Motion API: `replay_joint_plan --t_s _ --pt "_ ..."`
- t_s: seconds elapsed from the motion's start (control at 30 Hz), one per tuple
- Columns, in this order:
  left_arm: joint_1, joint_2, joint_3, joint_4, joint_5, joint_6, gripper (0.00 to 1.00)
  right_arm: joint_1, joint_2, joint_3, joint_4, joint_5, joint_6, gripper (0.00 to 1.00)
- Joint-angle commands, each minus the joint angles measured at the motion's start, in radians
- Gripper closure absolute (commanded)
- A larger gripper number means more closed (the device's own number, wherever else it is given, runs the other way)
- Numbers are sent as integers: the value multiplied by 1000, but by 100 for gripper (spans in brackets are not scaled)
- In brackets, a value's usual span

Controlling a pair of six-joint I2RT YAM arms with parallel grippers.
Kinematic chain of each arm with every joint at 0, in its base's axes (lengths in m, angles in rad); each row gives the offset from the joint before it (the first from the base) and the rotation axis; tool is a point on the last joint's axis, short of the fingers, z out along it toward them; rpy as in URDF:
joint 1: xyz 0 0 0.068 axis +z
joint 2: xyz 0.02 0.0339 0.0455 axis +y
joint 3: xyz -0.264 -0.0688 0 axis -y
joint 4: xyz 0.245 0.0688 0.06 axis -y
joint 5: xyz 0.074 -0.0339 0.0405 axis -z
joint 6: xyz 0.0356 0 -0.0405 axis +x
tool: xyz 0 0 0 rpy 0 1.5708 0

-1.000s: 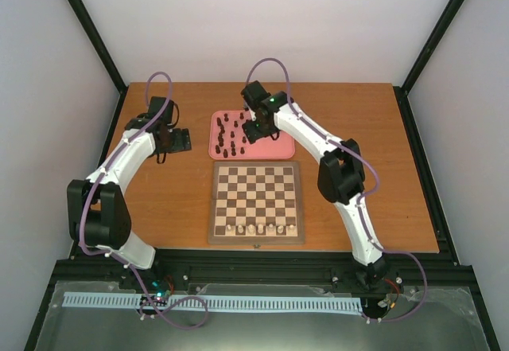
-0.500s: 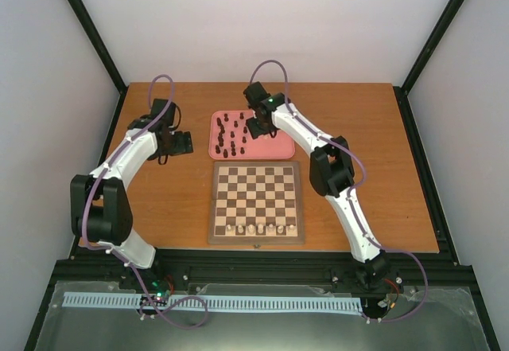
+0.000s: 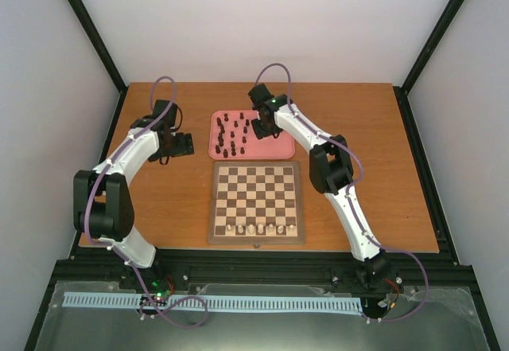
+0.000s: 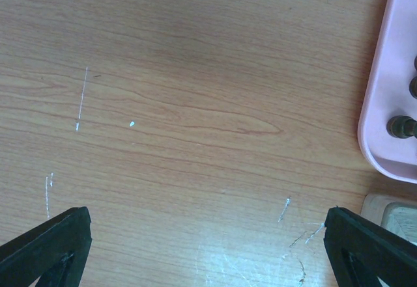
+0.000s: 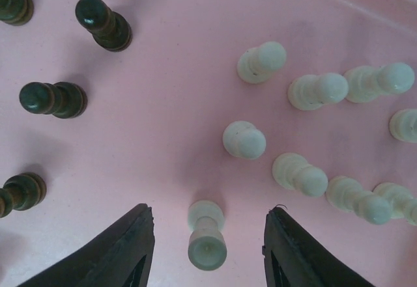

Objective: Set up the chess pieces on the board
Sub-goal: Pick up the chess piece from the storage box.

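The board [image 3: 256, 201] lies at the table's middle front with several cream pieces [image 3: 262, 228] on its near row. The pink tray [image 3: 274, 148] behind it holds dark pieces [image 3: 231, 137] and cream pieces. My right gripper [image 5: 207, 235] is open over the tray, and a cream rook-like piece [image 5: 206, 233] stands between its fingers without touching them. Other cream pawns [image 5: 245, 138] stand to the right and dark pieces [image 5: 104, 24] to the left. My left gripper [image 4: 207, 248] is open and empty over bare wood, left of the tray [image 4: 389, 92].
The tray's left rim and a corner of the board [image 4: 391, 212] show at the right of the left wrist view. The black frame rail [image 3: 262, 267] runs along the table's near edge.
My right gripper has shifted slightly right and back over the tray. My left gripper has barely moved.
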Motion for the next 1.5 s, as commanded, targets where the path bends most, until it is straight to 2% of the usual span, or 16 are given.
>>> replay_joint_plan --t_s 0.0,0.13,0.4,0.63,0.97,1.23,1.47 --pt "-3 16 28 1 -16 -6 0 -9 11 33 12 -11 -12 54" --pt "-3 25 33 -1 -21 -6 0 -14 14 35 10 -29 -20 61" --pt "-3 36 42 -5 -25 -4 0 -16 22 33 -1 -30 -26 63" --pt "-4 28 37 -7 -34 -3 0 -20 31 34 -3 -22 -30 72" --pt "-3 12 29 -8 -33 -3 0 -25 4 22 -21 -42 -26 95" --pt "-3 -4 18 -5 -23 -6 0 18 -154 -42 -31 -55 -13 97" --pt "-3 -2 41 -15 -24 -10 0 197 -385 -263 -47 -35 26 97"
